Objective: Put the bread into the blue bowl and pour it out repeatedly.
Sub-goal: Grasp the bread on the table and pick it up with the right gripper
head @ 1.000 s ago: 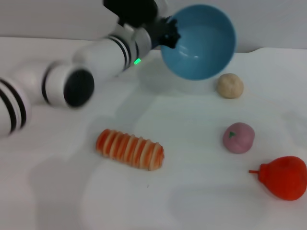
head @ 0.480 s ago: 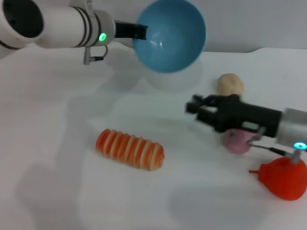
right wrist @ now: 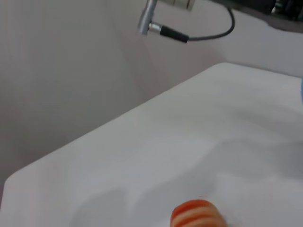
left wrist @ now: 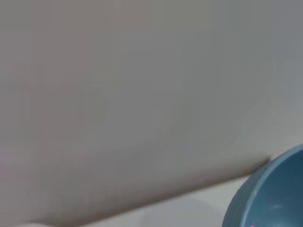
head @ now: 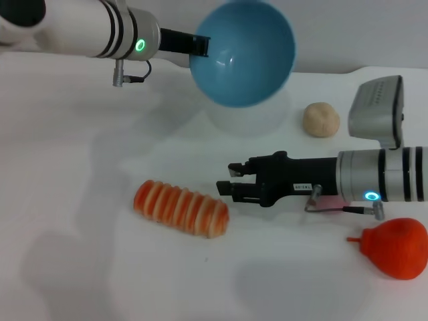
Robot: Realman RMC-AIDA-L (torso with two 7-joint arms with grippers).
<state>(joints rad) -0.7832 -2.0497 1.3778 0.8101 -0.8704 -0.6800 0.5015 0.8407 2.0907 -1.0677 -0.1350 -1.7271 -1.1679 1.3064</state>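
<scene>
Bread: the long ridged loaf with orange-and-cream stripes (head: 181, 208) lies on the white surface (head: 80, 174) in the lower centre of the head view, tilted down to the right. In the right wrist view only one striped end (right wrist: 196, 213) shows, cut off by the lower edge.

Bowl: the round, smooth light-blue bowl (head: 243, 52) hangs in the air at the upper centre of the head view, tipped so its hollow faces the camera. Its soft shadow falls on the surface below it. In the left wrist view only a curved piece of its rim (left wrist: 265, 194) shows in the lower right corner.

Left gripper: the left gripper (head: 198, 46) is clamped on the bowl's left rim; its fingertips show plainly at the rim.

Right gripper: the right gripper (head: 227, 179) reaches in from the right of the head view, fingers parted narrowly, holding nothing, just to the right of the loaf's right end.

Other things: a small round beige bun (head: 321, 119) sits at the right, and a red pear-shaped toy (head: 394, 248) in the lower right corner, below the right arm.
</scene>
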